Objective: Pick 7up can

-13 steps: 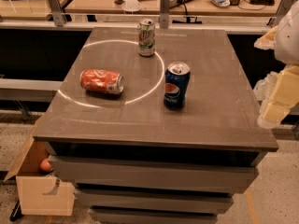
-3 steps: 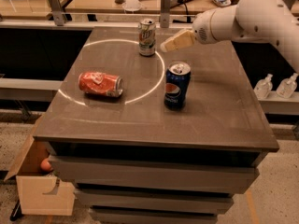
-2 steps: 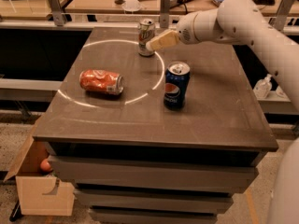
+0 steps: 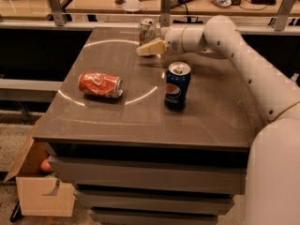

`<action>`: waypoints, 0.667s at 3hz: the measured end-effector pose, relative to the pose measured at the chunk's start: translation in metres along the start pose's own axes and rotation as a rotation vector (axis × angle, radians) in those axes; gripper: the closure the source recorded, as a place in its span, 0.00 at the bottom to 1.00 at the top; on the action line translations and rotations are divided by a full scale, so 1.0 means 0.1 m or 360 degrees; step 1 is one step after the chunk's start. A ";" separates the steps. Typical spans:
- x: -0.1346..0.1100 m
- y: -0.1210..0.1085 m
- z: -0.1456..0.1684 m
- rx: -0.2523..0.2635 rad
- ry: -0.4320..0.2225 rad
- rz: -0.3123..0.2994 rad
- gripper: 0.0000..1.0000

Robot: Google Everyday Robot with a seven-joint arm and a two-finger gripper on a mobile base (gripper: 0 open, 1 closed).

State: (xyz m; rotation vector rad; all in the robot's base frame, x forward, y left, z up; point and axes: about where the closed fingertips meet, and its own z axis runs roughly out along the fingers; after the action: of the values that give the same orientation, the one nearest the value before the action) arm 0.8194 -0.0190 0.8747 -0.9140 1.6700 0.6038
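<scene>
Gripper point(image 4: 143, 49) hangs low over the far part of the tabletop point(image 4: 140, 121), just in front of the upright 7up can point(image 4: 146, 28) near the far edge. Whether it is released or clenched cannot be told.

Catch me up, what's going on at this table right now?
The robot's arm extends in from the right over the far side of the table, and its gripper sits right at the lower part of the 7up can, which stands upright near the back edge. Whether it has a grip yet can't be told from here. The Pepsi can stands upright nearer the middle, apart from the arm, and the orange-red can lies on its side to the left.
</scene>
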 end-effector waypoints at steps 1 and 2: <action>-0.04 0.00 0.14 -0.0044 -0.0045 -0.0018 0.41; -0.37 0.01 0.01 -0.0039 -0.0078 -0.0106 0.73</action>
State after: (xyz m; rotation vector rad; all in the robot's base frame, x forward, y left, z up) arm 0.8233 -0.0076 0.9094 -0.9614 1.5851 0.5984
